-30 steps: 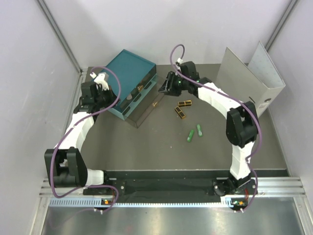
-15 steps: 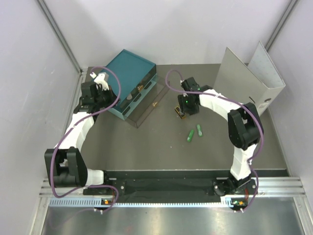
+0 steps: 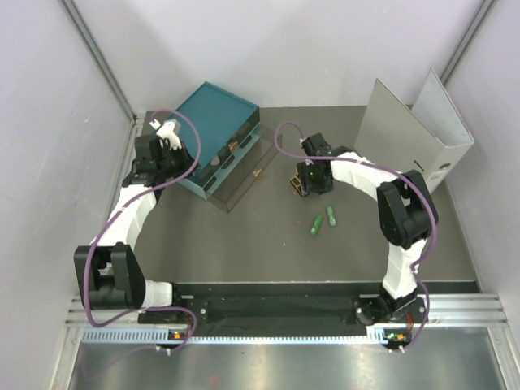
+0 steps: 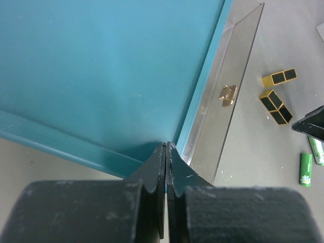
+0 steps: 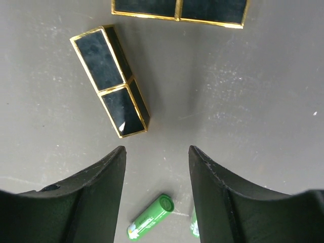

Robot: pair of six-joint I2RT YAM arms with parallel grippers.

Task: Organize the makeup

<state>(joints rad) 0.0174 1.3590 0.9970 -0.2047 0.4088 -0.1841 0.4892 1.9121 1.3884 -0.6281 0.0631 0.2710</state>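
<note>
While the right gripper [image 5: 157,153] hangs half-open and empty over the bench [image 5: 263,111], a black-and-gold case [image 5: 111,81] lies just ahead and leftward, a second case [image 5: 179,10] farther ahead, a green tube [image 5: 149,217] back beneath it. Meanwhile the left gripper [image 4: 166,148] is pressed shut, empty, at the teal box [image 4: 101,66] corner.

Even, fairly bright light falls from overhead, leaving only soft, faint shadows. The clear drawer front [image 4: 238,66] just ahead of the left gripper [image 4: 166,148] carries a pale sheen. The black-and-gold case [image 5: 110,81] just beyond the right gripper [image 5: 157,149] is sharp, while both grippers' near bodies look soft and grainy.
</note>
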